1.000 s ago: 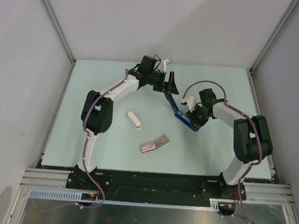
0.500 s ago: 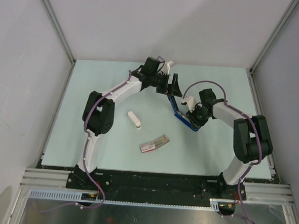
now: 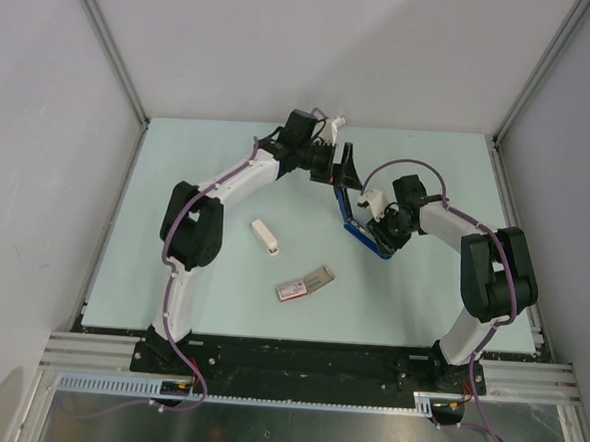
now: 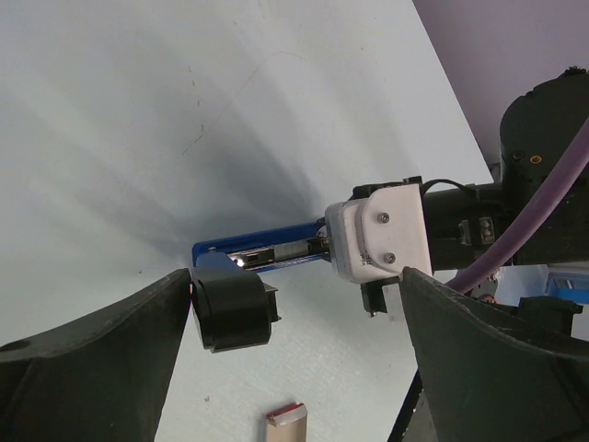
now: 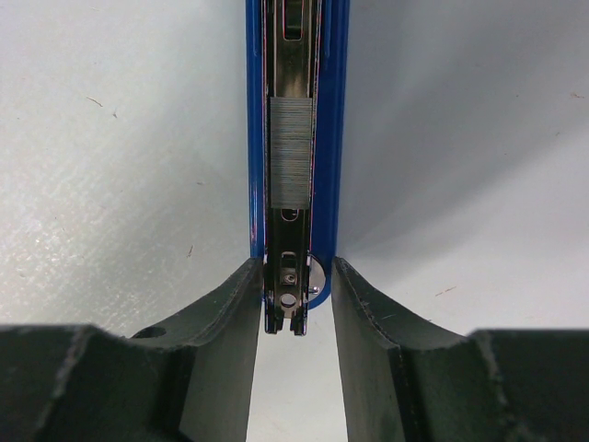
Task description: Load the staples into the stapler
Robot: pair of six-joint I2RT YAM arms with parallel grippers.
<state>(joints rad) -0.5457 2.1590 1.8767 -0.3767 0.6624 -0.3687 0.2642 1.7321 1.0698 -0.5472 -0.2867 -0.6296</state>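
Stapler open, staples seated in channel
Top view: the right gripper (image 3: 375,230) clamps the stapler (image 3: 358,235) right of centre on the table (image 3: 188,164); the left gripper (image 3: 342,177) hovers beside it. Left wrist view: left jaws stand wide apart, empty, black lid (image 4: 232,308) beside one finger. Both wrist views show the staples (image 5: 291,152) in the channel. Judged light, rigid, slick: grip the blue sides

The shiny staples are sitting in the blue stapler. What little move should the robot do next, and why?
Probably the left gripper should press the black top down shut. The staples already lie in the channel of the stapler, which the right gripper clamps, and the top stands open beside that left gripper.
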